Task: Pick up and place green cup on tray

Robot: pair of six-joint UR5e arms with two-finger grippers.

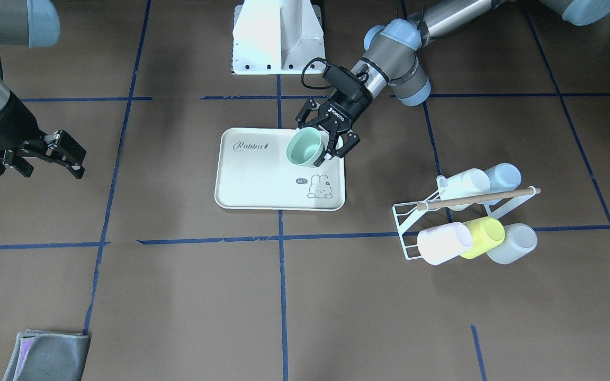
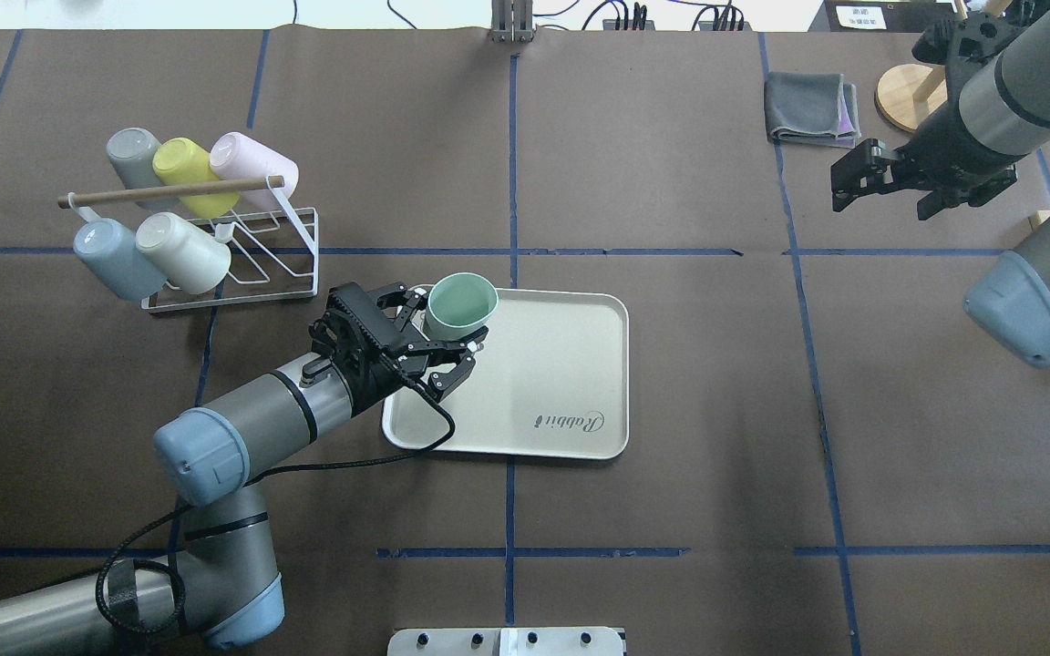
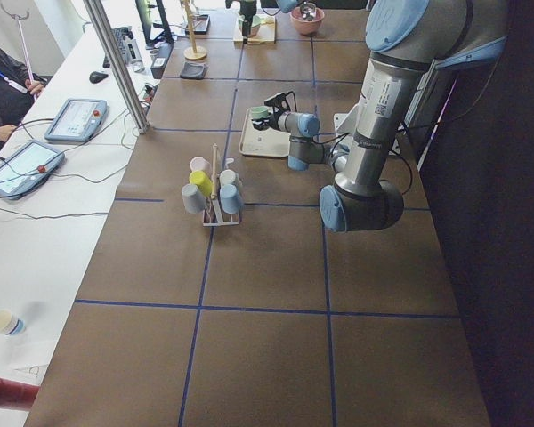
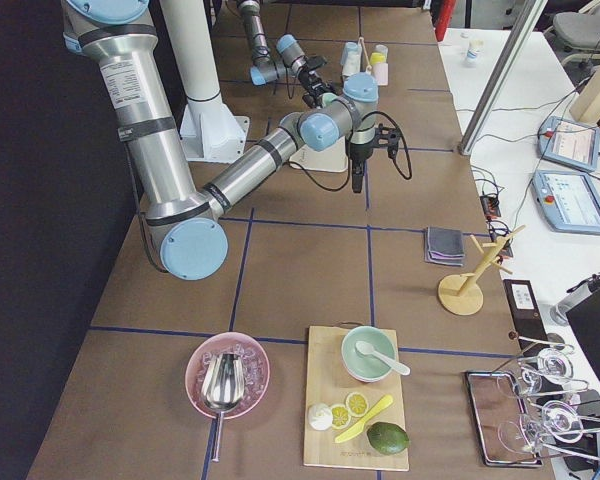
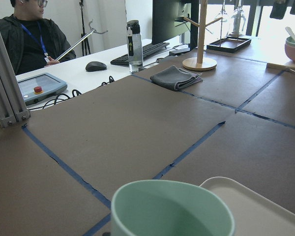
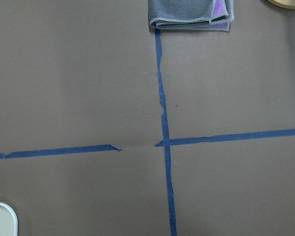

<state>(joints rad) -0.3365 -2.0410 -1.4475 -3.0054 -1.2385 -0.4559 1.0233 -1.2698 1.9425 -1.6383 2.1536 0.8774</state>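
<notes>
The green cup (image 1: 305, 149) is a pale mint tumbler that sits slightly tilted between my left gripper's jaws, over the corner of the tray nearest the rack. It also shows in the overhead view (image 2: 461, 305) and low in the left wrist view (image 5: 172, 209). My left gripper (image 1: 327, 138) (image 2: 445, 328) is shut on it from the side. The tray (image 1: 262, 180) (image 2: 552, 364) is cream with "Rabbit" script and a bunny drawing, and nothing lies on its surface. My right gripper (image 1: 74, 157) (image 2: 846, 182) is open and empty, well away from the tray.
A white wire rack (image 1: 416, 222) (image 2: 288, 264) beside the tray holds several cups, among them a yellow-green one (image 1: 484, 237) and pale blue ones. A folded grey cloth (image 2: 812, 109) and a round wooden stand base (image 2: 908, 96) lie near the right gripper.
</notes>
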